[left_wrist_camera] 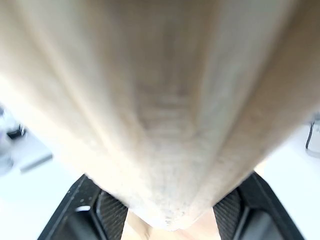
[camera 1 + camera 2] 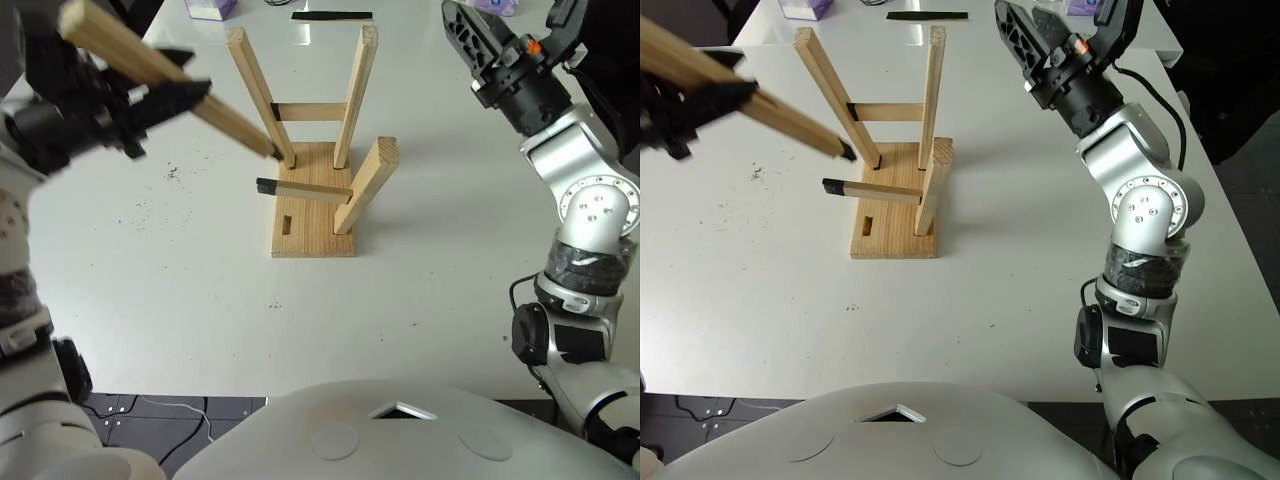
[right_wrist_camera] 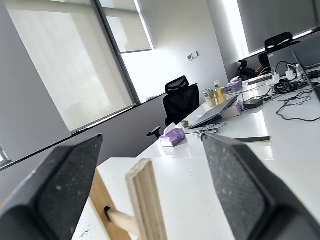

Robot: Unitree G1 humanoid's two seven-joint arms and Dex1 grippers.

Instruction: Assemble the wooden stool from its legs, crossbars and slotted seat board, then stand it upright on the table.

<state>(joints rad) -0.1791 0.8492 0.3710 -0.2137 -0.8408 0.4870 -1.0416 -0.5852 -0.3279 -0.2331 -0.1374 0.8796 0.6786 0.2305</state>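
The slotted seat board [image 2: 312, 228] lies flat in the middle of the white table [image 2: 150, 290]. Two legs [image 2: 258, 92] [image 2: 355, 95] stand in its far slots, joined by a crossbar [image 2: 308, 111]. A third leg [image 2: 366, 184] leans at the board's right, and a crossbar [image 2: 305, 188] juts left from it. My left gripper [image 2: 150, 100], above the table's left side, is shut on a fourth leg [image 1: 165, 115]. That leg slants down, and its black tip is by the far-left slot [image 2: 276, 152]. My right gripper [image 2: 1040, 45] hovers open at the far right, above and beyond the board.
A purple tissue box [image 2: 210, 8] and a black strip [image 2: 332, 16] lie at the table's far edge. Dark specks [image 2: 172, 172] dot the surface left of the board. Bare tabletop stretches in front of the board and to its right.
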